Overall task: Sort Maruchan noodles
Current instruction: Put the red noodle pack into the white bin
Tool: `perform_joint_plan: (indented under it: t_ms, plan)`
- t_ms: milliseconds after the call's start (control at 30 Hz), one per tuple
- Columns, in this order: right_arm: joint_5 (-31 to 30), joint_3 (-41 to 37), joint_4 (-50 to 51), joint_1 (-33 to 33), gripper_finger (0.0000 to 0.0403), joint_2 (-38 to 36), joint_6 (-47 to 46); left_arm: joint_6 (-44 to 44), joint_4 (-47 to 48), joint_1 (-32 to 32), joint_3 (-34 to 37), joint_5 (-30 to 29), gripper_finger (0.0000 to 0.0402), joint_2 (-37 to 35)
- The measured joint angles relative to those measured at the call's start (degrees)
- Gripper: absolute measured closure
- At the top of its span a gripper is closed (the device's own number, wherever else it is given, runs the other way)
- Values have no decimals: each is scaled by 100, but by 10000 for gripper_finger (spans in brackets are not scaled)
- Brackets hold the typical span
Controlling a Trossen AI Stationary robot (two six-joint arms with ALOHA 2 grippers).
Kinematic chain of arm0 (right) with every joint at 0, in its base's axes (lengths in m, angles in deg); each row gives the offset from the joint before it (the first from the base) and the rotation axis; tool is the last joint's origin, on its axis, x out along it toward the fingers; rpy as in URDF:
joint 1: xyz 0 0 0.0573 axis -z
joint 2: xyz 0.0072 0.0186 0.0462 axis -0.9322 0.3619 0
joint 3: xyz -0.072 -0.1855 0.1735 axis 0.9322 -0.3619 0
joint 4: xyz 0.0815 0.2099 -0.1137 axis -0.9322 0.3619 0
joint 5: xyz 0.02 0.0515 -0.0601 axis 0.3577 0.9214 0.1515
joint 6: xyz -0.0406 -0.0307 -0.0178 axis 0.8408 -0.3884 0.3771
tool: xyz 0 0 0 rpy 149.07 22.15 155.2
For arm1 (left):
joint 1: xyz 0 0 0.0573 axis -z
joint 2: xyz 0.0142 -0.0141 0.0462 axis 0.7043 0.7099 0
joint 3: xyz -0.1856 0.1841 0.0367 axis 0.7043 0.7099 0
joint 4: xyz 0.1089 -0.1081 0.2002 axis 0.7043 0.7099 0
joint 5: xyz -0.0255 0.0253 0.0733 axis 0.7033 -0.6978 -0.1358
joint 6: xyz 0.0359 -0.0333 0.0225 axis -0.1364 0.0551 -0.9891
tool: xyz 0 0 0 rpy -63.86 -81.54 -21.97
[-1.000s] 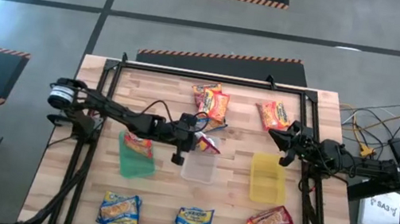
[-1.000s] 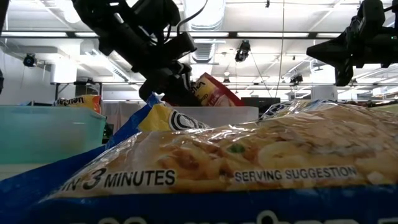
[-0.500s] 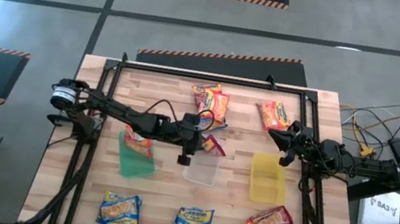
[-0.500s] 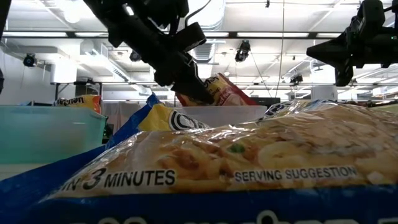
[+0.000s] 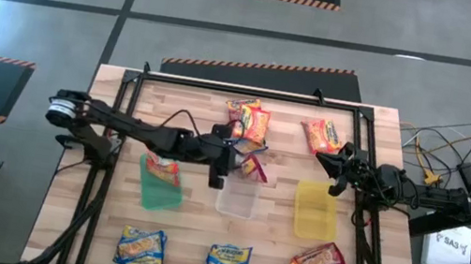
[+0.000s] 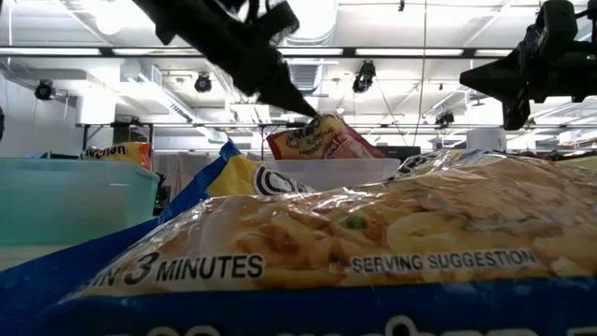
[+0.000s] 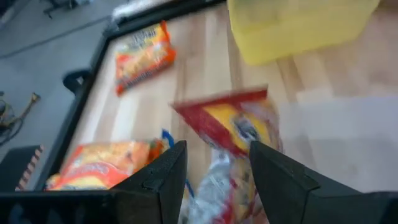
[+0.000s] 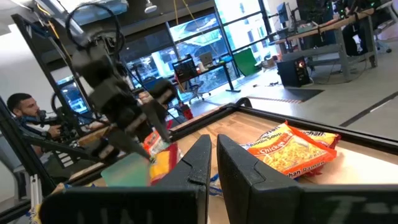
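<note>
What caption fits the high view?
Left gripper open above red packet at clear bin; right gripper waits.

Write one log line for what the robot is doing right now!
left gripper: open, above clear bin | red packet: propped on bin's rim, released | right gripper: shut, waiting over the table

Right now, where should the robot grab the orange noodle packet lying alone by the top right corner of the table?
Probably across its narrow middle, coming straight down from above. The orange noodle packet lies flat and slanted on the table with bare wood all round, so fingers can straddle its long edges. The right gripper, shut and hovering just beside it, is the nearer one; the left gripper is over by the clear bin.
</note>
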Motion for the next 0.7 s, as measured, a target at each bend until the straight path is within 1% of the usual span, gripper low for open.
perform_joint_plan:
  t_ms: [100,233,433,533,633,700]
  plan:
    - [0,-1,2,2,385,0,0,-1,-136,97,-10,267,243,-62]
    - [0,0,9,0,385,0,0,-19,-431,255,-10,446,243,98]
    - [0,-1,11,1,385,1,0,-68,-765,412,-23,450,243,539]
    - [0,-1,17,2,385,2,0,-119,-861,425,-154,442,243,787]
    - [0,-2,26,2,385,0,0,-122,-808,405,-361,324,243,1021]
    - [1,-2,28,2,385,0,2,-123,-723,400,-475,125,243,1133]
